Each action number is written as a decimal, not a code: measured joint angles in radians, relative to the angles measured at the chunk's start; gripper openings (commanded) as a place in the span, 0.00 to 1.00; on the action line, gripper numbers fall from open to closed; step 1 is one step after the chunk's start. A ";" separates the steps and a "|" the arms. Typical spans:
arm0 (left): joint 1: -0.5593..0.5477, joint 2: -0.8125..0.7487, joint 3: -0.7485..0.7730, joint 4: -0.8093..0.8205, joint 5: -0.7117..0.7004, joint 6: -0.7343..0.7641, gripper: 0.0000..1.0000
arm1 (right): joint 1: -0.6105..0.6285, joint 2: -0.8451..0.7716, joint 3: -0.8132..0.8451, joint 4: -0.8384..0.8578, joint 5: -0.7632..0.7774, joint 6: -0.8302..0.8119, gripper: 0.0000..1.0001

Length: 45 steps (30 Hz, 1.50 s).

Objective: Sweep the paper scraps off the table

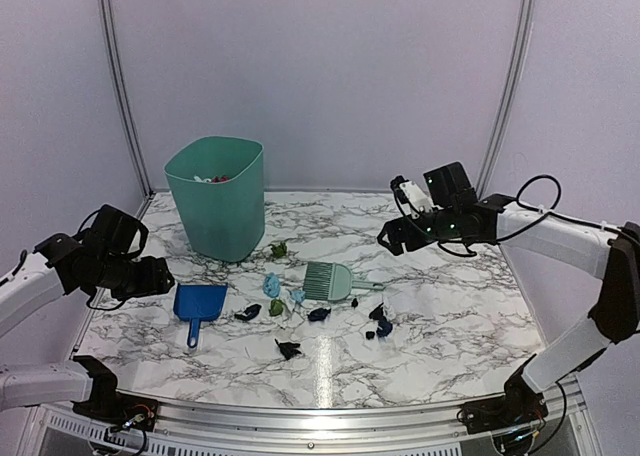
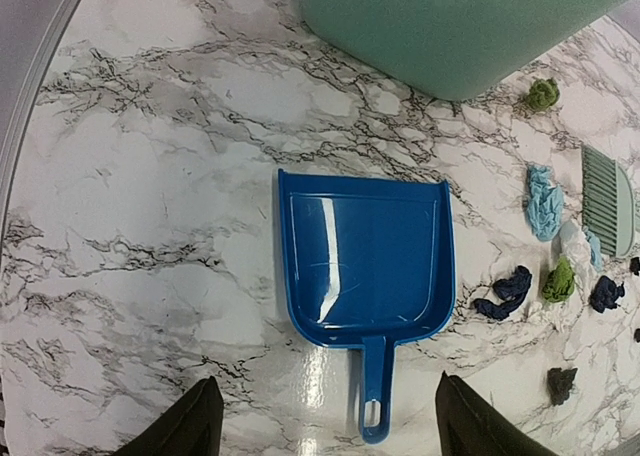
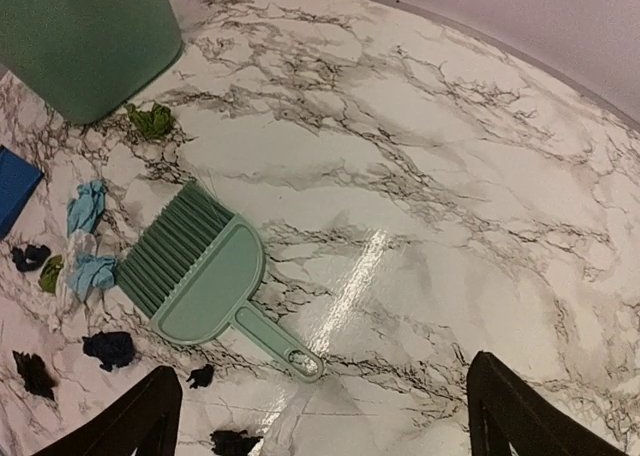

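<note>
Top view: I see nothing swept yet. Paper scraps (image 1: 319, 314) are scattered mid-table (image 1: 450, 316); dustpan (image 1: 200, 301) and brush (image 1: 328, 281) lie untouched.
Left wrist: left gripper (image 2: 328, 379) hangs above the dustpan handle, jaws spread wide, nothing held.
Right wrist: right gripper (image 3: 325, 366) is near the brush handle, jaws spread wide, empty.

the table (image 1: 450, 316) lies open right of the brush (image 1: 328, 281); the bin (image 1: 217, 198) blocks the far left

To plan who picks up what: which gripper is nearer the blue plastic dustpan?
Left. The left gripper hovers open just left of the blue plastic dustpan; the right gripper hangs far off, beyond the mint-green hand brush.
</note>
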 measured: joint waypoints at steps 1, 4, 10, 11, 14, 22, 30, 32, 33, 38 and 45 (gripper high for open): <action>0.000 -0.007 0.001 -0.002 0.001 0.010 0.76 | 0.004 0.021 0.005 0.000 -0.008 -0.031 0.89; 0.000 -0.030 0.008 -0.005 0.006 0.029 0.76 | 0.013 0.068 0.008 -0.003 -0.030 -0.117 0.88; 0.000 -0.043 0.013 -0.004 0.009 0.040 0.78 | 0.038 0.129 0.011 -0.003 -0.058 -0.282 0.84; 0.000 -0.045 0.013 -0.004 0.009 0.040 0.78 | 0.042 0.135 0.011 -0.003 -0.060 -0.305 0.82; 0.000 -0.052 0.013 -0.003 0.009 0.039 0.78 | 0.056 0.167 0.021 -0.015 -0.074 -0.392 0.73; 0.000 -0.055 0.012 0.015 0.006 0.041 0.79 | 0.063 0.337 0.145 -0.116 -0.140 -0.547 0.66; 0.000 -0.016 0.010 0.021 0.005 0.049 0.79 | 0.063 0.446 0.221 -0.185 -0.155 -0.623 0.57; 0.000 -0.010 0.009 0.022 0.005 0.050 0.79 | 0.063 0.475 0.240 -0.195 -0.156 -0.634 0.55; 0.000 -0.006 0.009 0.023 0.005 0.051 0.78 | 0.063 0.488 0.250 -0.201 -0.156 -0.638 0.54; 0.000 0.002 0.009 0.027 0.005 0.051 0.78 | 0.063 0.530 0.262 -0.206 -0.156 -0.663 0.50; 0.000 0.005 0.009 0.027 0.005 0.052 0.78 | 0.063 0.561 0.263 -0.205 -0.164 -0.700 0.31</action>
